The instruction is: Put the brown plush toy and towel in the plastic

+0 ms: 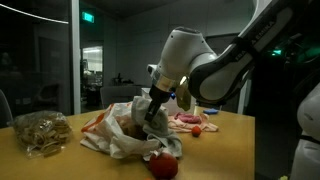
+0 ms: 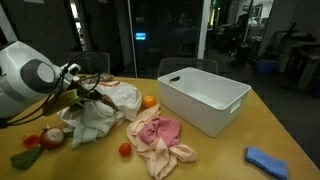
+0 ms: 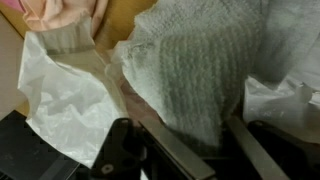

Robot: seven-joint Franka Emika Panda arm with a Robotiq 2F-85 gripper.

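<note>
My gripper [image 1: 152, 118] is low over a crumpled white plastic bag [image 1: 118, 145] on the wooden table, also seen in an exterior view [image 2: 122, 97]. In the wrist view a grey-white knitted towel [image 3: 190, 70] fills the gap between my two fingers [image 3: 205, 150], which press on it from both sides, over the bag [image 3: 60, 100]. The towel hangs in a heap below the gripper [image 2: 92, 120]. A brownish shape [image 1: 128, 124] lies in the bag's folds beside the gripper; I cannot tell if it is the plush toy.
A pink cloth [image 2: 158, 135] lies beside the bag. A white plastic bin [image 2: 205, 95] stands further along the table. An orange [image 2: 148, 101], small red fruits [image 2: 125, 150] [image 1: 163, 165], a blue sponge [image 2: 270, 160] and a clear packet [image 1: 42, 132] lie around.
</note>
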